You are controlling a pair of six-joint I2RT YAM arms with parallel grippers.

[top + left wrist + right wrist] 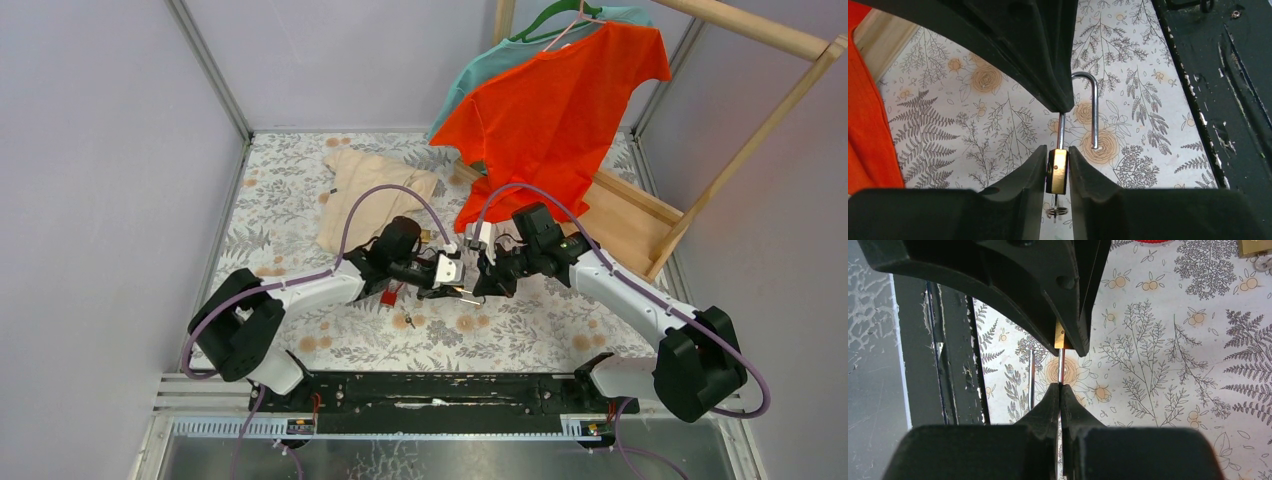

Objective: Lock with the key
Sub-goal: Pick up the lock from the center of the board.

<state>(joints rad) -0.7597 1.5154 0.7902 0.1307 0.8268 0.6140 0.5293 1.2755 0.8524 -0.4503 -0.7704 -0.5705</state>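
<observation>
A small brass padlock (1057, 172) is held above the flowered table between both grippers. My left gripper (1057, 151) is shut on its brass body. The steel shackle (1093, 100) stands open, its free leg end clear of the body. A key ring (1057, 211) hangs under the body, with the key stem running into the lock's underside. My right gripper (1060, 387) is shut on the shackle's fixed leg (1061, 365); the free leg (1032, 375) runs beside it. In the top view the left gripper (452, 280) and right gripper (482, 283) meet tip to tip.
A red item (388, 297) and a small metal piece (408, 320) lie under the left arm. Another brass lock (1254, 246) lies nearby. A beige cloth (375, 195) lies at the back; an orange shirt (555, 110) hangs on a wooden rack (640, 215) at the right.
</observation>
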